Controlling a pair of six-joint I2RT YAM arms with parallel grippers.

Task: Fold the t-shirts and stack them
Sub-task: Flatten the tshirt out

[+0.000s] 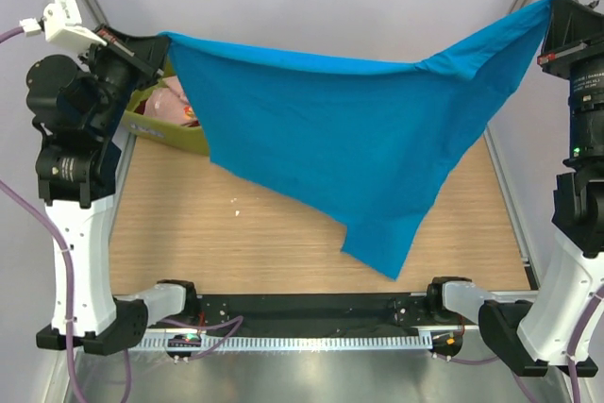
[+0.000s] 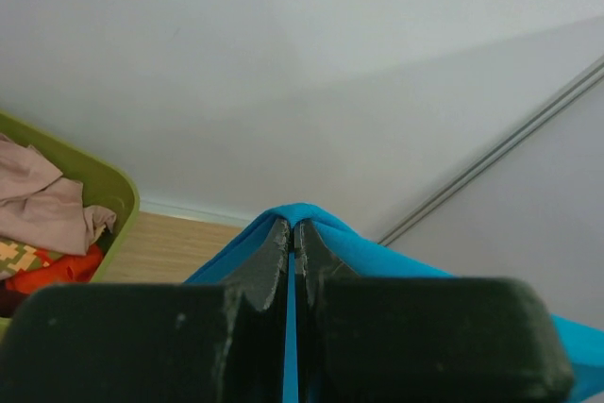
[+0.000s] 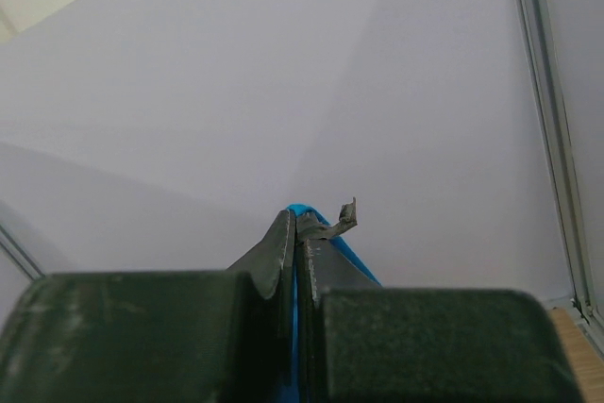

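The bright blue t-shirt (image 1: pixel 349 139) hangs stretched in the air between both arms, its lower corner drooping toward the wooden table (image 1: pixel 283 243). My left gripper (image 1: pixel 160 40) is shut on its left corner, seen as blue cloth (image 2: pixel 326 233) pinched between the fingers. My right gripper (image 1: pixel 557 2) is shut on its right corner, raised high; a sliver of blue cloth (image 3: pixel 302 207) shows at the fingertips. A pale pink shirt (image 2: pixel 42 205) and a red-orange patterned shirt (image 2: pixel 38 266) lie in the olive-green tub (image 1: pixel 179 134) at the back left.
The tub stands at the table's back left, partly behind the hanging shirt. Grey walls and metal frame rails (image 2: pixel 500 153) surround the cell. A torn strip of pad material (image 3: pixel 344 219) sticks up from the right fingertip.
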